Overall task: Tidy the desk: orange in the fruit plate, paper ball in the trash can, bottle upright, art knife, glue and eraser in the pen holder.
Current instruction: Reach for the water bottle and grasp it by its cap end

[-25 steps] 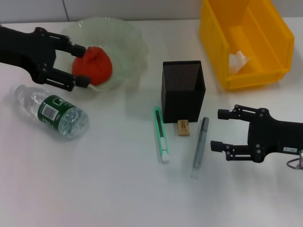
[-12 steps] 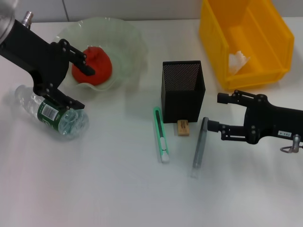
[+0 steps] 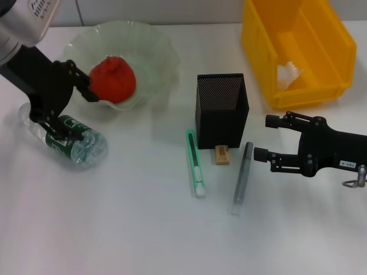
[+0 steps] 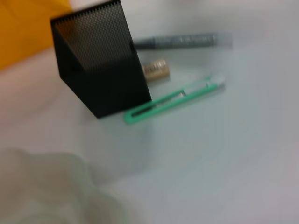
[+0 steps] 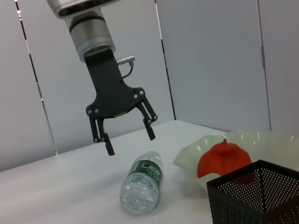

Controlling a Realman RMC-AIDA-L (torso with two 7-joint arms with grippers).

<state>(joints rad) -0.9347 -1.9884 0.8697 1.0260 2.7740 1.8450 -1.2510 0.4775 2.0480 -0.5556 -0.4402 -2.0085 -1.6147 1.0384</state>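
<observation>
We see the left gripper (image 3: 71, 112) hanging above the bottle (image 3: 71, 140), its fingers spread wide and pointing down; in the right wrist view it (image 5: 128, 135) is clearly in the air, apart from the bottle (image 5: 142, 186), which lies on its side on the desk (image 3: 132, 229) near the fruit plate (image 3: 155, 57). The orange (image 3: 113, 79) sits in that plate, towards its near rim.

The pen holder (image 3: 222, 109) stands upright in the middle of the desk. On the robot's side of it lie three things — the art knife (image 3: 195, 163) to the left, the eraser (image 3: 222, 154) just beside the holder's base, and the glue (image 3: 242, 177) to the right. None of them is in the holder. The left wrist view shows the same group: the knife (image 4: 175, 99), the eraser (image 4: 155, 69) and the glue (image 4: 184, 41) lying flat around the holder (image 4: 100, 60).

The right gripper (image 3: 265, 137) is low over the desk, its fingers spread and pointing towards the holder, the nearer fingertip (image 3: 261, 154) close beside the top end of the glue — we cannot tell whether they touch.

The paper ball (image 3: 288, 74) lies inside the trash can (image 3: 344, 51) at the far right.
</observation>
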